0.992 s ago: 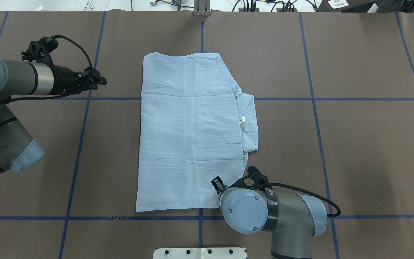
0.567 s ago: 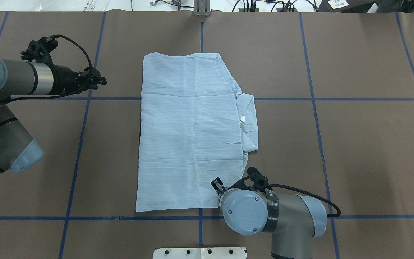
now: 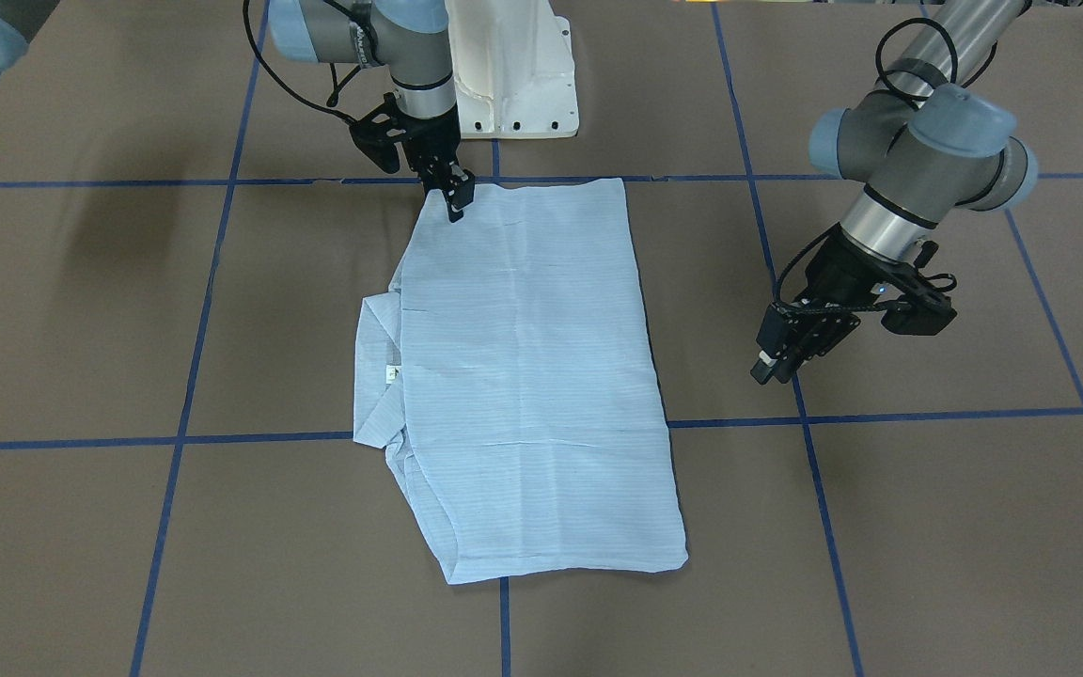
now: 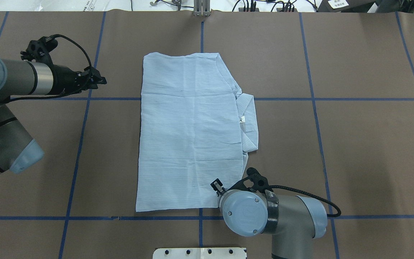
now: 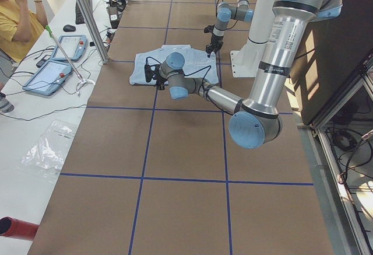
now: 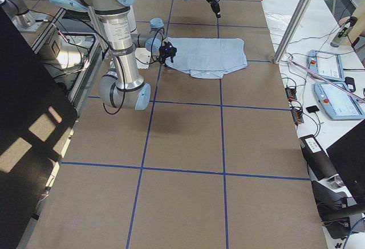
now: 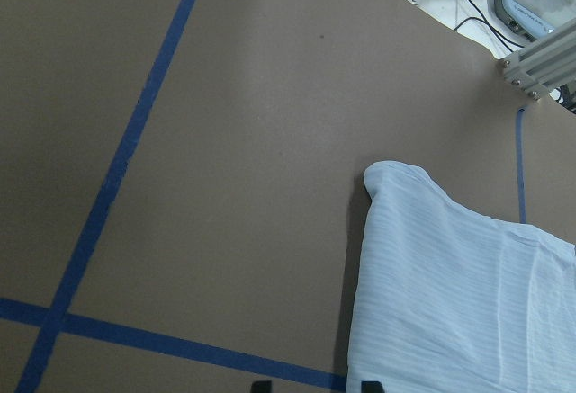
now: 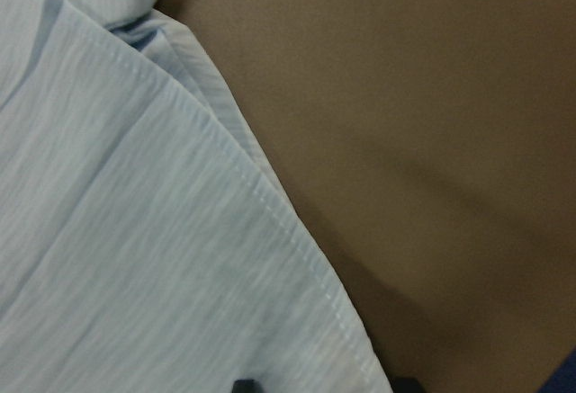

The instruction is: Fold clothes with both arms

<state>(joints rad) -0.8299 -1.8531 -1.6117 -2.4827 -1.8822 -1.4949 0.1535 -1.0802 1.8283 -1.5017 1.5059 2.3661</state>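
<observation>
The light-blue striped shirt [image 4: 192, 136] lies flat on the brown table, folded into a long rectangle. Its collar [image 4: 248, 118] and white neck label [image 3: 389, 373] stick out on the robot's right side. My right gripper [image 3: 455, 202] is open and low over the shirt's corner nearest the robot. In the right wrist view its fingertips straddle the stitched hem [image 8: 297, 240]. In the overhead view my own wrist hides it. My left gripper [image 4: 101, 81] is open and empty, above bare table well to the left of the shirt [image 7: 459, 303].
The white pedestal base [image 3: 513, 85] stands at the table's near edge, just behind the shirt. Blue tape lines [image 4: 81, 144] cross the brown cover. An aluminium post [image 4: 202, 9] stands at the far edge. An operator [image 5: 17, 21] and tablets [image 5: 58, 62] are beyond it.
My right wrist has shifted very slightly toward the table's near edge. The left arm and the shirt have not visibly moved.
</observation>
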